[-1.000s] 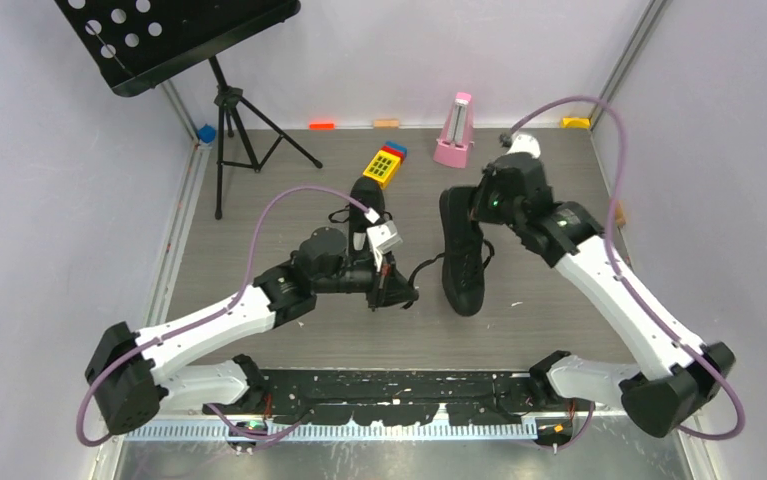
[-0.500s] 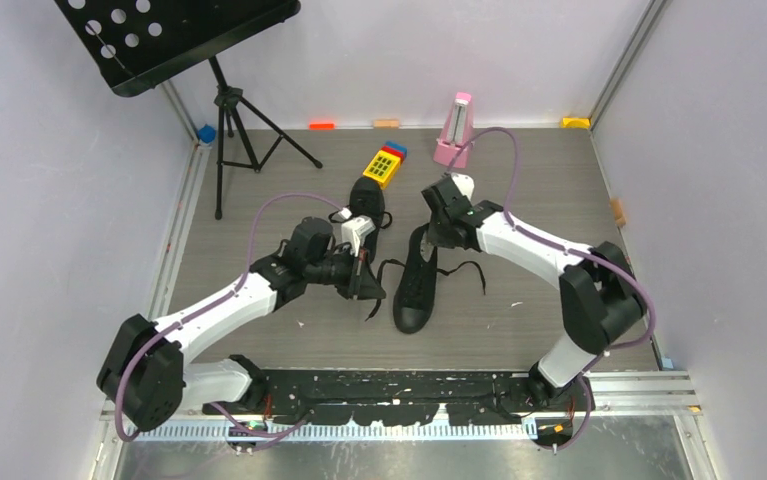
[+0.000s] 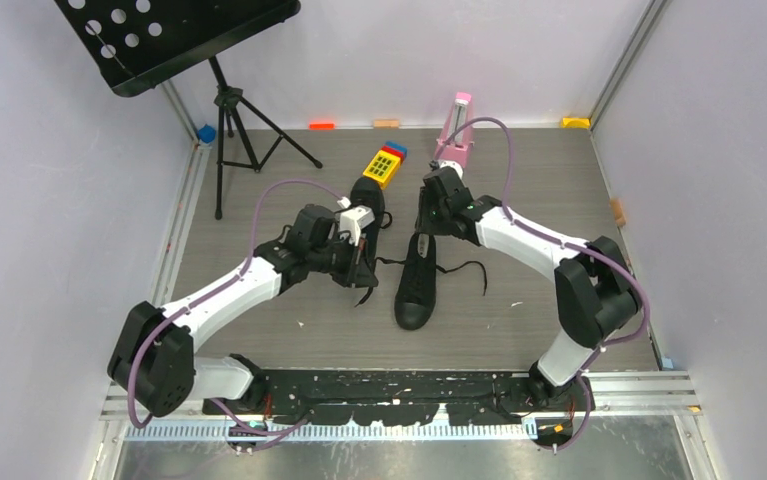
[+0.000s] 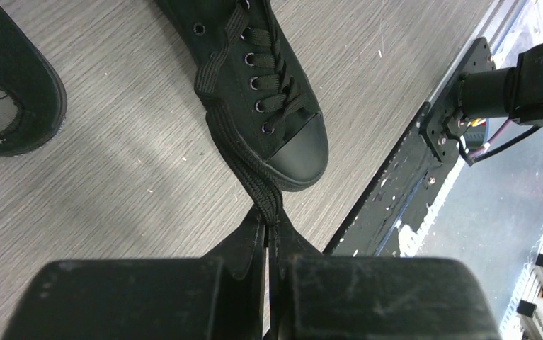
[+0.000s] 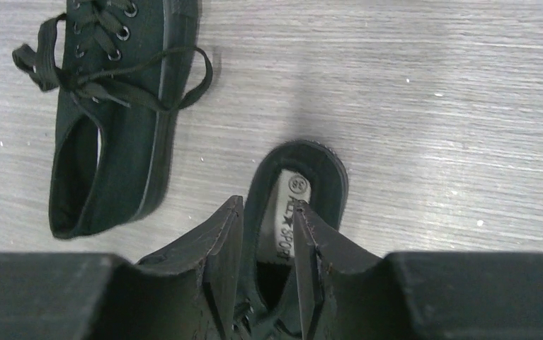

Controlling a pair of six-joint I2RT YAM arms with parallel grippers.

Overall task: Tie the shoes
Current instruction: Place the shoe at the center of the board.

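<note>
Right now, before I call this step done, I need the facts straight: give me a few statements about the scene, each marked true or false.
1. The left end effector is shut on a black lace. True.
2. The right end effector is shut on a lace. False: it is open over the heel of a shoe.
3. The music stand is at the back right. False: it is at the back left.
4. A pink metronome stands at the back. True.

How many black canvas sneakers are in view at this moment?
2. The nearer black canvas sneaker lies mid-table, toe toward the arm bases, its lace pinched in the left gripper. The farther sneaker sits beyond that gripper, partly hidden by it.
</note>
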